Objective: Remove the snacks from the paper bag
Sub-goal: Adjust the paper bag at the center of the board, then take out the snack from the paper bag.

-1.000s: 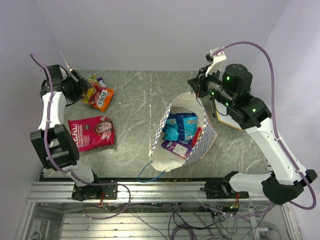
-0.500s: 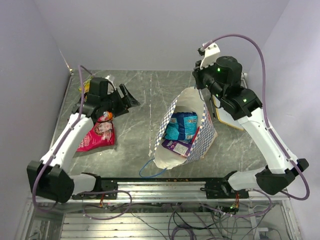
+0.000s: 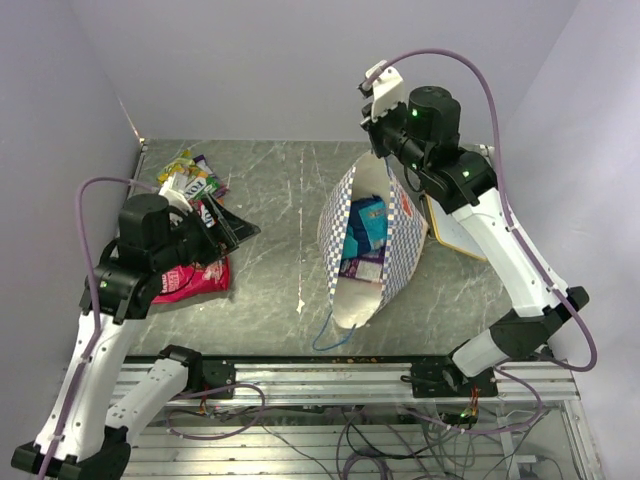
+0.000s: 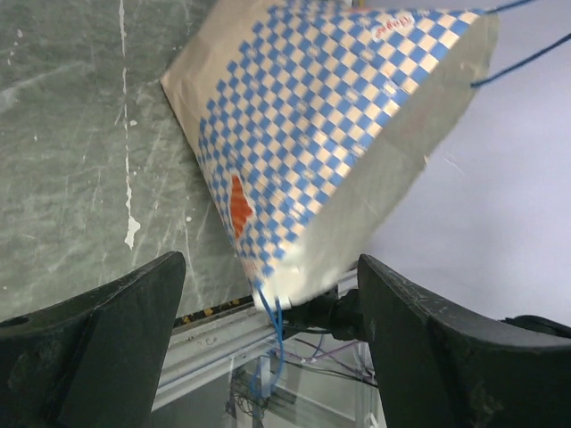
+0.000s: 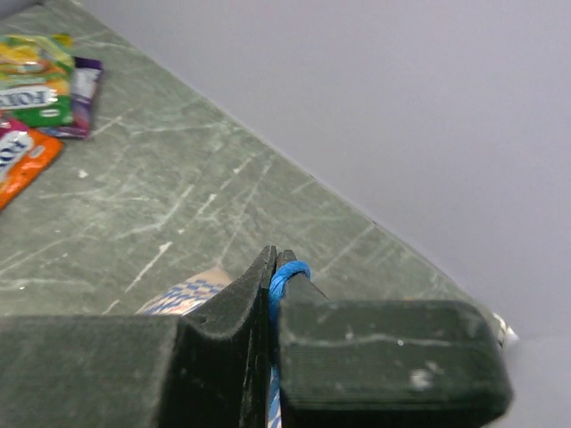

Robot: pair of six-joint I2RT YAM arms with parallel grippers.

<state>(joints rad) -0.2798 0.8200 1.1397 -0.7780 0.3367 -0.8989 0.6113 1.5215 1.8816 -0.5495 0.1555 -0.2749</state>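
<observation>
Top external view: the paper bag (image 3: 395, 262) is seen right of centre, drawn up by its upper end into a tall narrow shape with the cream inside facing the camera.
Bag contents: a blue packet (image 3: 367, 222) is seen in the upper part of the opening and a purple packet (image 3: 357, 268) below it, both inside the bag.
Right hand (image 5: 272, 261): pressed together at the upper middle of the top view, just above the bag's top end; in the right wrist view a blue string handle (image 5: 289, 271) is pinched between the two pads.
Left hand (image 3: 234, 224): held spread at the left of centre, well apart from the bag, with nothing between the fingers (image 4: 107, 343); in the left wrist view the checkered outside of the bag is seen mostly beyond the fingertips.
Second string handle (image 3: 329, 336): a loose blue loop is seen at the bag's lower end, near the bottom edge of the tabletop (image 3: 280, 200).
Snacks already out: a red/pink packet (image 3: 190, 282) lies on the tabletop at the left, partly covered by the left arm; a yellow-green packet (image 5: 32, 87) and an orange packet (image 5: 18, 165) lie near the upper left corner.
White board (image 3: 455, 232): it lies flat just right of the bag, partly hidden by the right arm.
Contact of bag and tabletop: it cannot be told with certainty.
</observation>
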